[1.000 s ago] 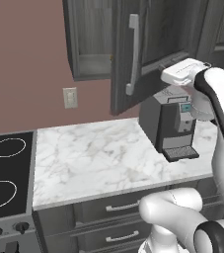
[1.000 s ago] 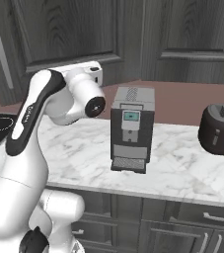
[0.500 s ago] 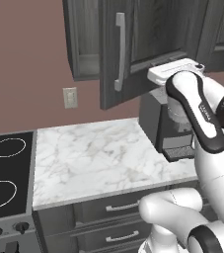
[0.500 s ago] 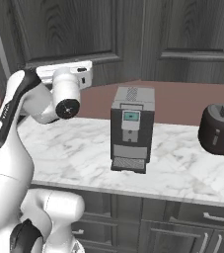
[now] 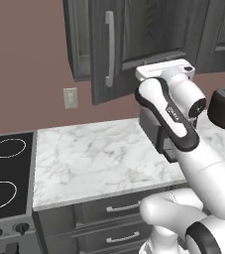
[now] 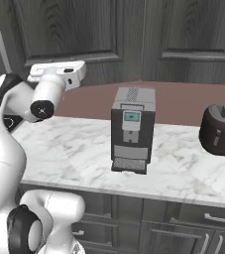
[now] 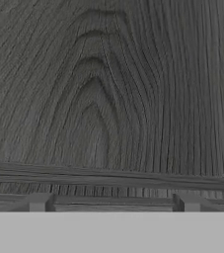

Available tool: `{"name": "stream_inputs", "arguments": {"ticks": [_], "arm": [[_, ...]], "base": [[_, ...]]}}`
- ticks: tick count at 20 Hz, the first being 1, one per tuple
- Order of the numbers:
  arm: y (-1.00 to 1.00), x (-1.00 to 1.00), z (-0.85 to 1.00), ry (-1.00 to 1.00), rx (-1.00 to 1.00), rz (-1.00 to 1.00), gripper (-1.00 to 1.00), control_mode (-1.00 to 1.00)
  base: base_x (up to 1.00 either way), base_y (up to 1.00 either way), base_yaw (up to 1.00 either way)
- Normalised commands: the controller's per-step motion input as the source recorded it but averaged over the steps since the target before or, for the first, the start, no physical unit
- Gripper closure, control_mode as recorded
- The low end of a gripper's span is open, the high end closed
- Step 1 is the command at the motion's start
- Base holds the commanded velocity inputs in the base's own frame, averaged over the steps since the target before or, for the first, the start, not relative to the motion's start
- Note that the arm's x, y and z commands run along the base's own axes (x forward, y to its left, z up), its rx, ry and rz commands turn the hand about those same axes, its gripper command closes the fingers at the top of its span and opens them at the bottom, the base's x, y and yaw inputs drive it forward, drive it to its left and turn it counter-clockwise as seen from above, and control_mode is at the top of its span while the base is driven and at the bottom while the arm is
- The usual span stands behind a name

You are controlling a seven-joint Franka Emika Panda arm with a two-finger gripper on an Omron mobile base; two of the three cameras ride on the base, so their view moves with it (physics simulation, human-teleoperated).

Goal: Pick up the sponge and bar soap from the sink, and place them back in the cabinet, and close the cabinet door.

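Left base view: door [image 5: 119,44] nearly shut, handle [image 5: 109,49] facing out; arm raised so hand [image 5: 164,71] sits flat against the panel, likely pushing it closed; hand view has wood grain [image 7: 108,89] close up, fingertips [image 7: 39,201] spread wide, holding nothing; sponge and soap probably inside cabinet, cannot confirm; coffee machine [image 6: 132,129] on worktop [image 6: 84,149] below.

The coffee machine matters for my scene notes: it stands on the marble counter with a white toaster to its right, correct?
Not quite. The coffee machine does stand on the marble counter with a toaster to its right, but the toaster is dark, nearly black, not white. The right base view shows this.
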Motion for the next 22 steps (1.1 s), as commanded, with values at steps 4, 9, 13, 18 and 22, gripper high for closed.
{"name": "stream_inputs", "arguments": {"ticks": [4, 9, 13, 18, 22], "arm": [[0.25, 0.26, 0.00, -0.02, 0.00, -0.20, -1.00, -1.00], [0.16, 0.28, 0.00, 0.00, 0.00, -0.16, -1.00, -1.00], [0.11, 0.35, 0.03, 0.00, 0.00, -0.12, -1.00, -1.00], [0.00, 0.23, 0.13, 0.03, 0.00, -0.06, -1.00, -1.00], [0.00, 0.14, 0.23, 0.09, 0.00, -0.02, -1.00, -1.00]], "base": [[0.00, 0.00, 0.00], [0.00, 0.00, 0.00], [0.00, 0.00, 0.00], [0.00, 0.00, 0.00], [0.00, 0.00, 0.00]]}}
